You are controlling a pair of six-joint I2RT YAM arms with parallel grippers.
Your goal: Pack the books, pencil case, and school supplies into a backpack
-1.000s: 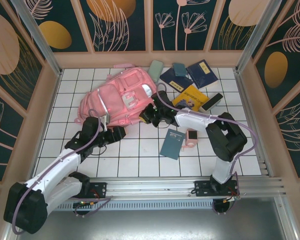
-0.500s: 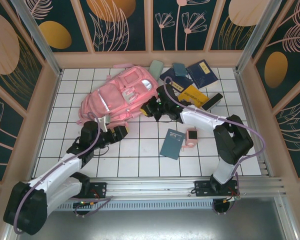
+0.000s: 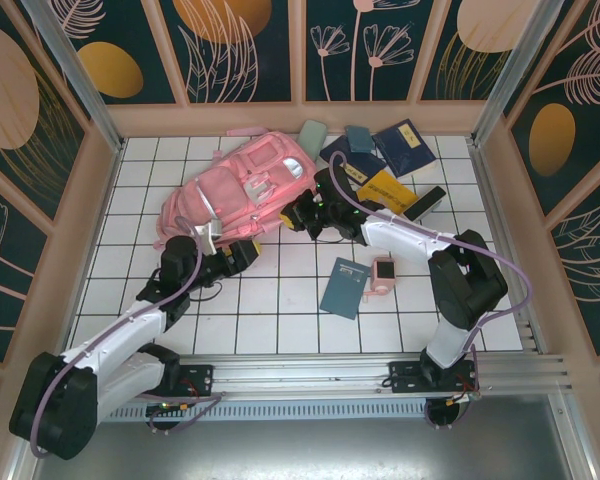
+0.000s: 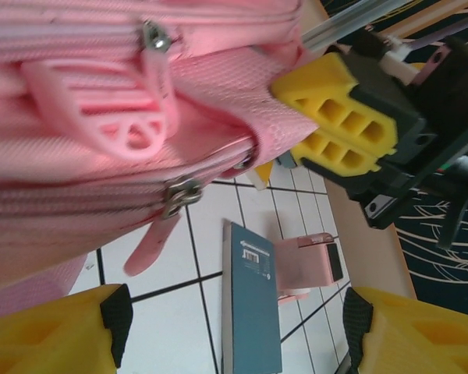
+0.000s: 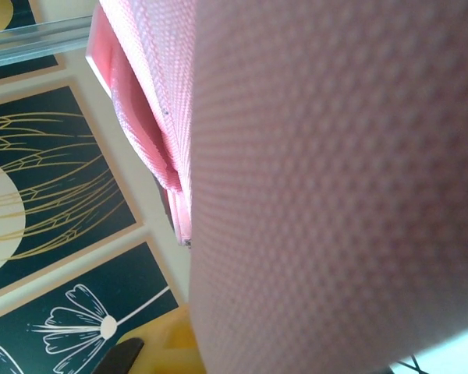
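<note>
The backpack [image 3: 235, 185] has shifted rearward in my clamped right hand [image 3: 298, 213]; my left hand [image 3: 242, 253] stands open, and the books [image 3: 345, 290] are still unpacked.

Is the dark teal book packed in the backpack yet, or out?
Out: the dark teal book lies flat on the tiles beside the pink gadget, apart from the backpack.

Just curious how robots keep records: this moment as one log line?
right hand: shut on backpack | left hand: open, beside backpack | teal book: outside backpack
</note>
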